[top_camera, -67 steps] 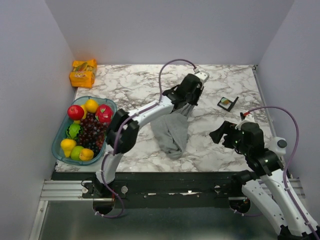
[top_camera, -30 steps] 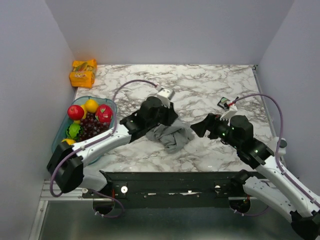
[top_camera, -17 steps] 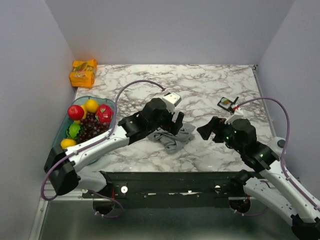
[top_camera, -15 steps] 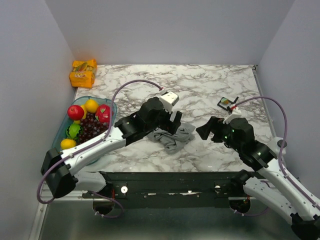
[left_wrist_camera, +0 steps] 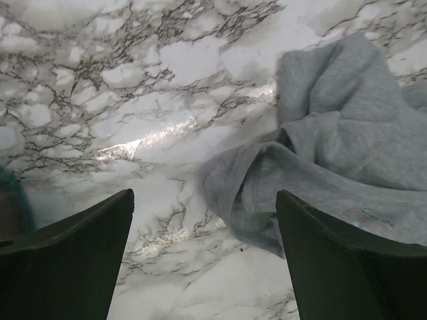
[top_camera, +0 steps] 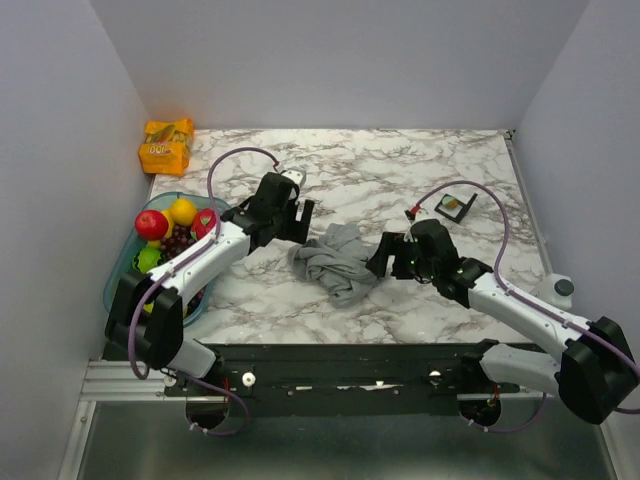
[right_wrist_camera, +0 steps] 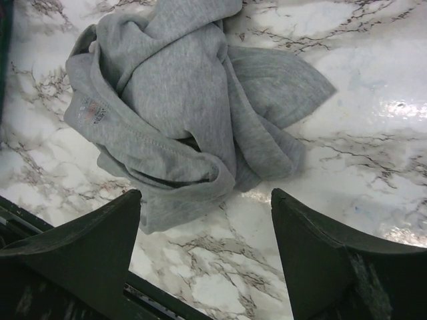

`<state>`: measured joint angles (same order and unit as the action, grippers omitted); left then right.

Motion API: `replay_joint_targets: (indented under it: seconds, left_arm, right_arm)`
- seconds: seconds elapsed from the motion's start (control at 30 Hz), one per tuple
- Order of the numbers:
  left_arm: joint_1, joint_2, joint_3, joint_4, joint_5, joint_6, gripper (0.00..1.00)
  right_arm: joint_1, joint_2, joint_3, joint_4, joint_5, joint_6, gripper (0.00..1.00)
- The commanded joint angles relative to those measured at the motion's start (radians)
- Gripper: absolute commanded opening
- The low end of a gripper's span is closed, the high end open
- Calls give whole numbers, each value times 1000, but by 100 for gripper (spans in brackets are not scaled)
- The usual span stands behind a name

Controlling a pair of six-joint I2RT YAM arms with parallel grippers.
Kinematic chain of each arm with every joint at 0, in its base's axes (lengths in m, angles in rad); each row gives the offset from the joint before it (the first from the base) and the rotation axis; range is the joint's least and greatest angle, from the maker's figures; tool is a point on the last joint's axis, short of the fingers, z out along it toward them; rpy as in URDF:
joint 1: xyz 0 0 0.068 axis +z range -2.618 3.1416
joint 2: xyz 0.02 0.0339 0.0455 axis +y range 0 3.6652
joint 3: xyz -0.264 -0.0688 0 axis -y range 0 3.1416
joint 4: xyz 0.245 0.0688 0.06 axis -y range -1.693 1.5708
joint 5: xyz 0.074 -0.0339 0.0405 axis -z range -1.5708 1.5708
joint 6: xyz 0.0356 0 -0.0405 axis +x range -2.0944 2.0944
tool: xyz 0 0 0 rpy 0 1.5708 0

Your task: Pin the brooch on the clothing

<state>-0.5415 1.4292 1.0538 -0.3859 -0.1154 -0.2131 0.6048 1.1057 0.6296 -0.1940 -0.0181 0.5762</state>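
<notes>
Left jaws apart, empty, left of crumpled clothing [top_camera: 335,262] mid-frame. Right jaws apart, empty, right of it. Upper right: brooch [top_camera: 456,205] on surface [top_camera: 400,160].

One marbled worktop [top_camera: 400,160]. Two arms, the left arm [top_camera: 200,262] and the right arm [top_camera: 510,300], each ending in one tool: the left tool [top_camera: 298,222] and the right tool [top_camera: 377,258], with two fingers apiece. Two purple cables [top_camera: 235,155], one per arm. One grey top [top_camera: 335,262], in a single crumpled heap. One brooch [top_camera: 452,203] on one black card [top_camera: 466,211]. One orange packet [top_camera: 166,146]. One blue tub [top_camera: 112,285] of fruit, showing two red fruits [top_camera: 151,224], more than one orange-yellow fruit [top_camera: 182,211], one green fruit [top_camera: 148,260] and one bunch of dark grapes [top_camera: 176,245]. The left arm hides the rest of the tub, so the full fruit count cannot be told.
</notes>
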Motion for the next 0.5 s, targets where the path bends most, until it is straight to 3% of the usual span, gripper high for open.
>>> replay_joint_targets:
  seconds: [0.0,0.1,0.47]
  left_arm:
    - [110,130,89,-57,193,-52,88]
    - [158,201,107,-61,226,-71,81]
    - [161,295,95,-2,381,-103,76]
  right_arm:
    - [-7,74,-27,140,-60,22,85]
    - [-7,120,-34,175,-82,36,82]
    - [-7,126,-97,254,-117,86,69]
